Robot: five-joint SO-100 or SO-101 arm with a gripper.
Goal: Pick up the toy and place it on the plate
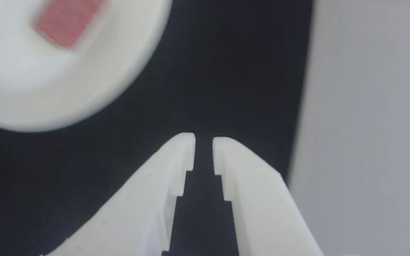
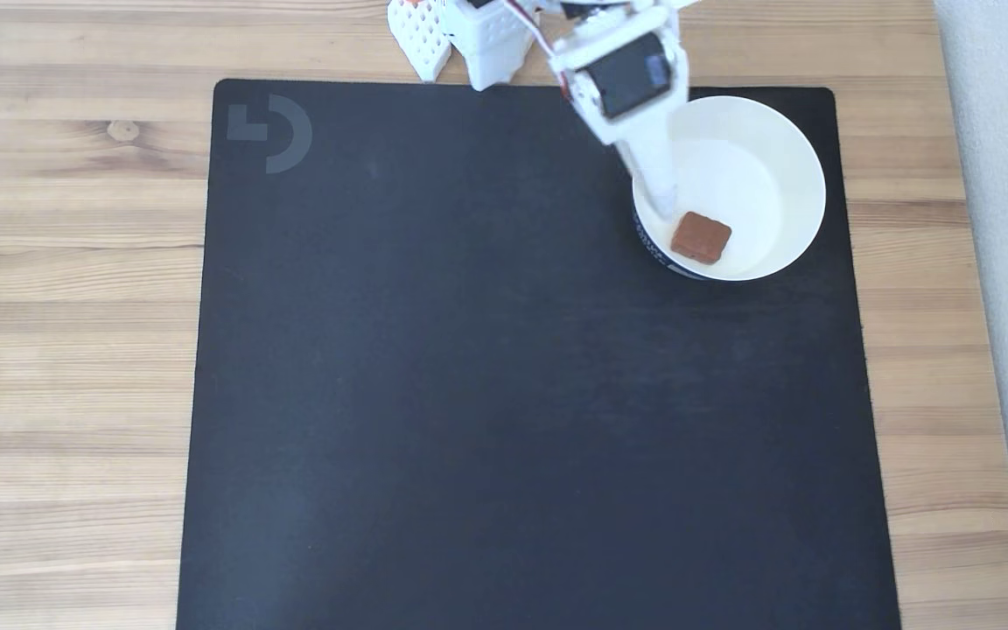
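- In the wrist view I see my hand [image 1: 204, 142] as two white moulded plastic fingers with stepped inner edges; their tips stand a narrow slit apart with nothing between them, only black mat showing through.
- Same view, the plate [image 1: 94, 81] sits in the upper left, a smooth white round dish, blurred, and the toy [image 1: 68, 22] lies inside it as one soft pinkish-red square.
- Under the hand is the mat [image 1: 226, 71], matte black; to its right runs a pale grey strip [image 1: 368, 124] with an even, flat look.
- In the fixed view the hand [image 2: 663, 206] reaches down from the top edge, white plastic with one black motor block on its body, its tip over the left inner side of the plate; from here I cannot tell how far the fingers stand apart.
- One plate [image 2: 797, 149], round, shallow and bowl-like, glossy white inside, with a dark printed band showing on its outer lower-left side; it rests on the mat near the upper right corner.
- One toy [image 2: 701, 237], a flat reddish-brown square with rounded corners and a rough face, lies in the plate's lower left part, just beside the hand's tip.
- One mat [image 2: 513, 394], black, rectangular with rounded corners and a grey logo at its upper left, covers most of the surface [image 2: 66, 306], which is light wood with visible grain and one knot.
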